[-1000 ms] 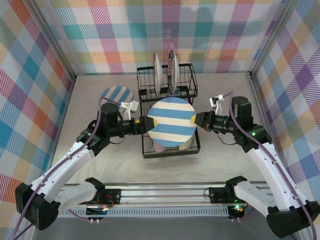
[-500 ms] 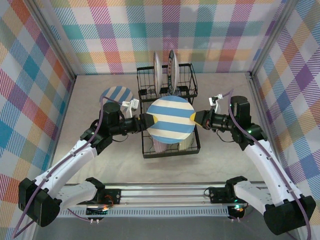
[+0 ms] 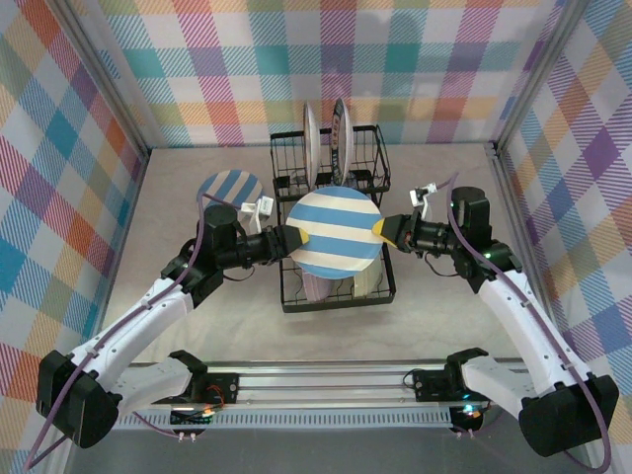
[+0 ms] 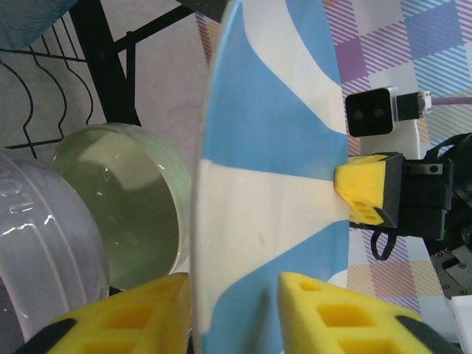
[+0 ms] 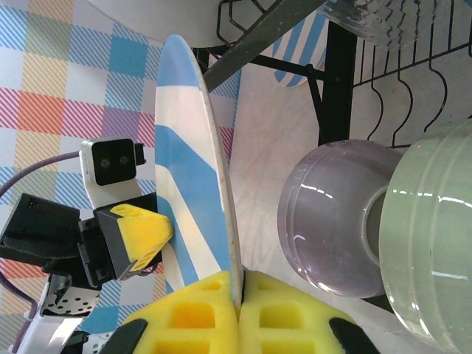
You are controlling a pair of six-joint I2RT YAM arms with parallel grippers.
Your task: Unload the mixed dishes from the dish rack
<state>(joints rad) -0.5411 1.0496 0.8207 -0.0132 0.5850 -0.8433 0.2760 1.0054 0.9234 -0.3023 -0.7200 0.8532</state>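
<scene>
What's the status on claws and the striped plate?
Right claw shut on striped plate rim. Left claw straddles the opposite rim, grip unclear. Plate held over dish rack, lavender bowl and green bowl below.

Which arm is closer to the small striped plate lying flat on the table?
Left. The left arm passes close beside that small striped plate; the right arm is across the dish rack, its jaws clamping the big striped plate.
</scene>
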